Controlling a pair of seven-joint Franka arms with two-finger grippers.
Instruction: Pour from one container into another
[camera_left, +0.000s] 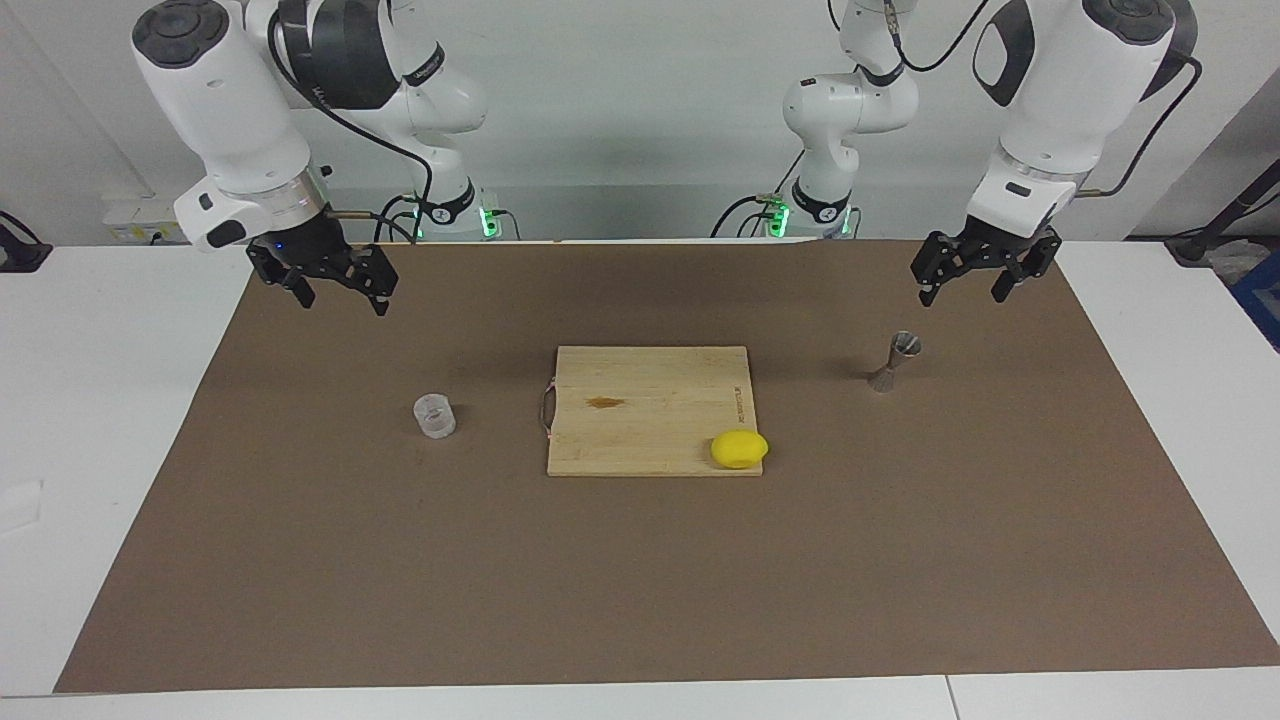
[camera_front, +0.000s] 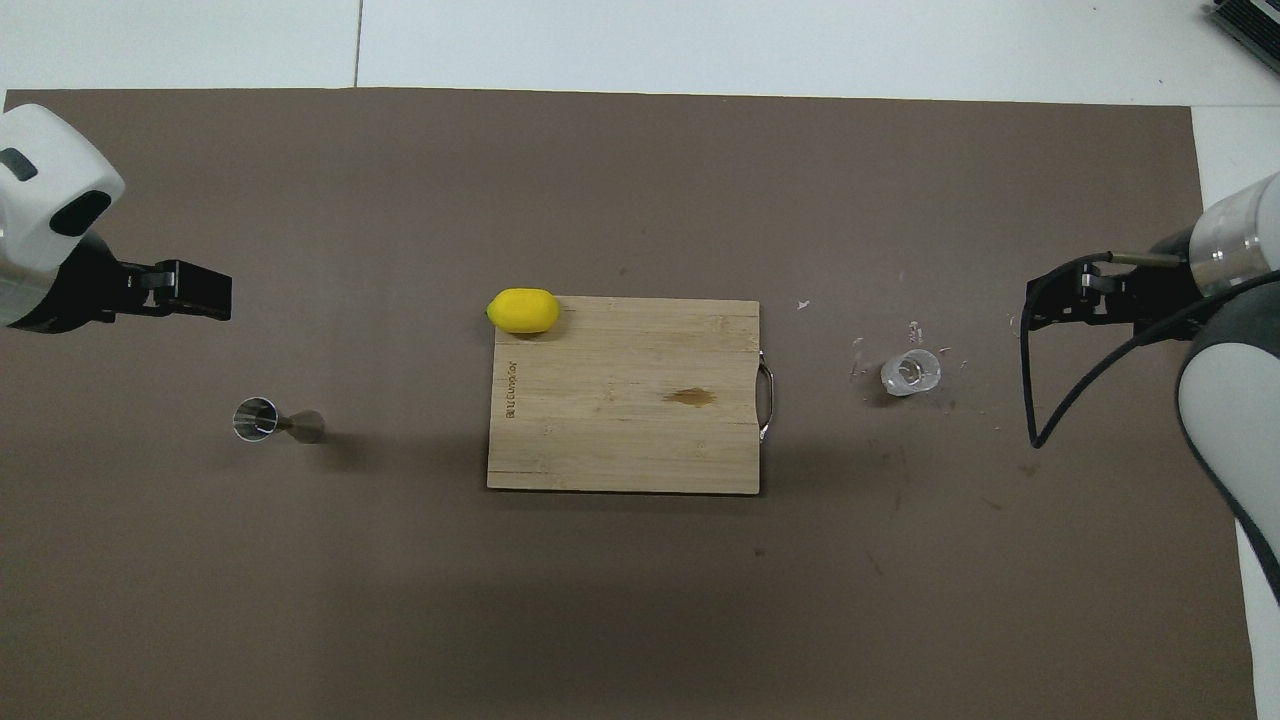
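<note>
Progress: nothing poured yet; both vessels stand untouched, the grasp and the pour are all to come.
Left end effector (camera_left: 978, 272): spread wide, empty, over the brown mat near the jigger.
Right end effector (camera_left: 328, 283): spread wide, empty, waiting over the mat.
Clear cup (camera_left: 434, 416): squat, see-through, upright toward the right arm's end.
Jigger (camera_left: 895, 362): dull metal hourglass, upright toward the left arm's end.
Between them: wooden board (camera_left: 640, 400), smooth yellow lemon (camera_left: 739, 449) on its corner.

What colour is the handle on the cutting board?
Silvery metal, a thin loop handle on the cutting board edge facing the clear cup; clearest in the overhead view.
</note>
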